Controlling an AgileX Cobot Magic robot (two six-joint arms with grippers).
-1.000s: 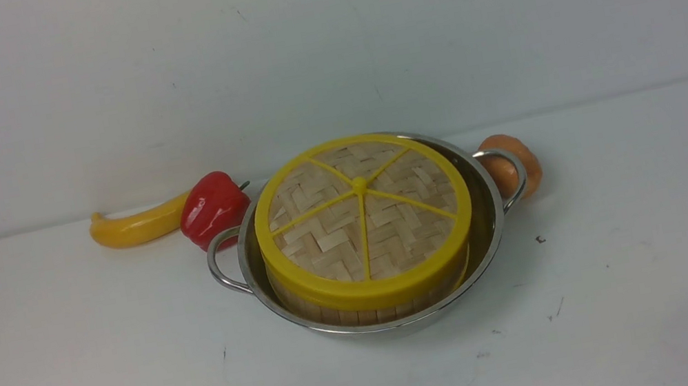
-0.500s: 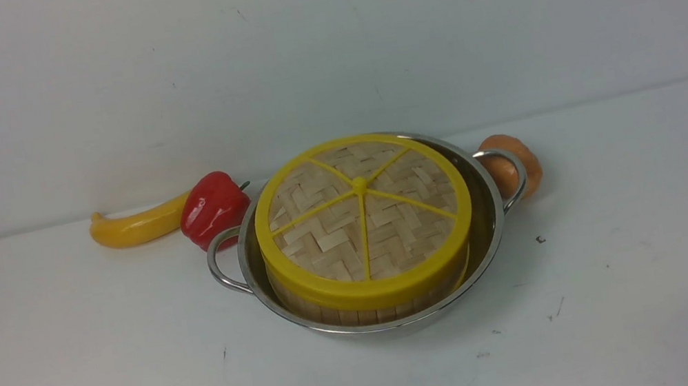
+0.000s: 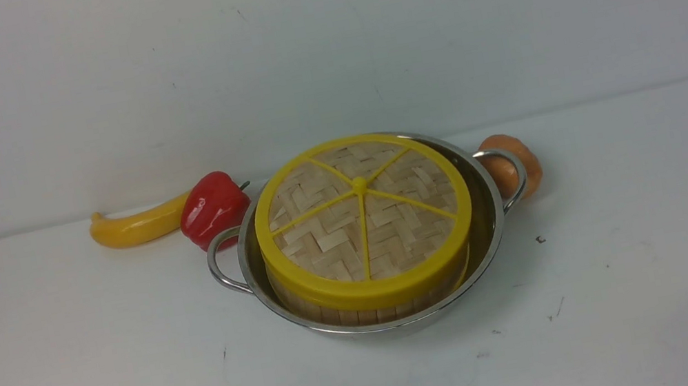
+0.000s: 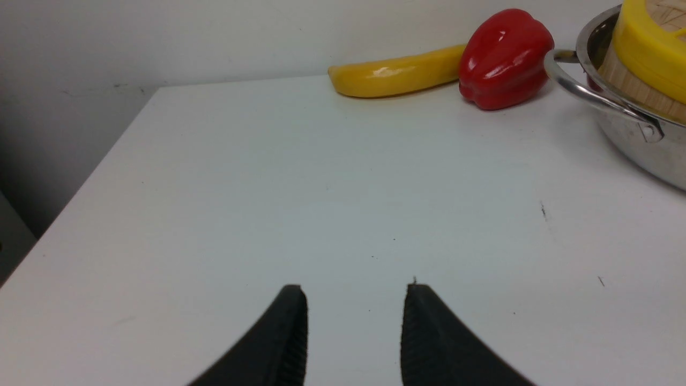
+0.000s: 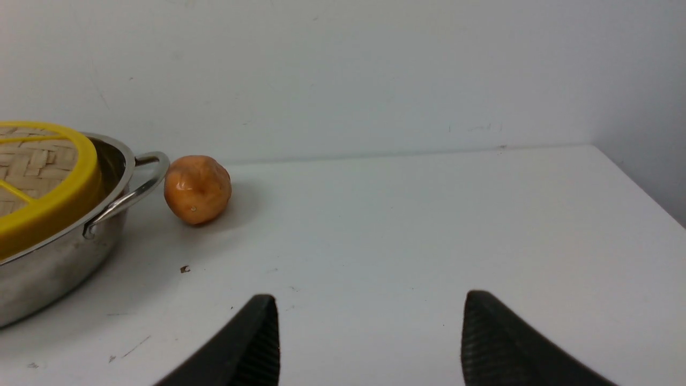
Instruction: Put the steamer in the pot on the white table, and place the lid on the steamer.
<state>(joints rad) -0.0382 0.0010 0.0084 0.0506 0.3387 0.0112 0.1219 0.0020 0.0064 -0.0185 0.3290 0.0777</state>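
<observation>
The steel pot [image 3: 491, 217] stands at the middle of the white table [image 3: 67, 379]. Inside it sits the steamer [image 3: 337, 316], of which only a strip of upright slat wall shows. The woven lid [image 3: 363, 224] with its yellow rim lies flat on top of the steamer. Neither arm shows in the front view. My left gripper [image 4: 355, 292] is open over bare table, well to the left of the pot [image 4: 632, 139]. My right gripper [image 5: 370, 300] is open wide over bare table, to the right of the pot [image 5: 59, 262] and lid [image 5: 48, 209]. Both hold nothing.
A yellow banana-like fruit [image 3: 136, 226] and a red bell pepper [image 3: 214, 208] lie behind the pot's left handle. An orange round fruit [image 3: 514, 164] sits behind the right handle. The table's left edge [image 4: 80, 187] and right edge [image 5: 638, 182] drop off.
</observation>
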